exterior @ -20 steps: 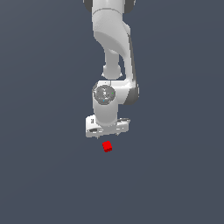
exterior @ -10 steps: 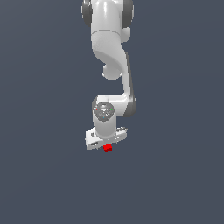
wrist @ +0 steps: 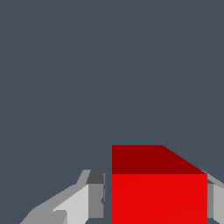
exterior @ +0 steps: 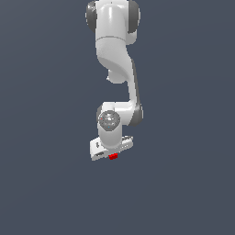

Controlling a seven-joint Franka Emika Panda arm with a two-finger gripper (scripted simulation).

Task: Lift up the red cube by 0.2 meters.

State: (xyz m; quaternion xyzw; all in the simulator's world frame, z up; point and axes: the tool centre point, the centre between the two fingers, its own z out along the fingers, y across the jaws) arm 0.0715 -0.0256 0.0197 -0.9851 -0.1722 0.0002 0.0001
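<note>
Now, exterior view: we see the white arm reaching down, fingers low over the grey bench, red cube peeking out beneath them | wrist view: red cube sits between both fingers; a narrow gap shows on one side, so contact cannot be told.

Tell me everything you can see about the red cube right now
The red cube is small, plain, bright red, with flat unmarked faces, one darker in shade. It sits between the gripper fingers; a thin gap shows at one finger, and contact on the other side is unclear. From the exterior view only a sliver shows beneath the gripper.
</note>
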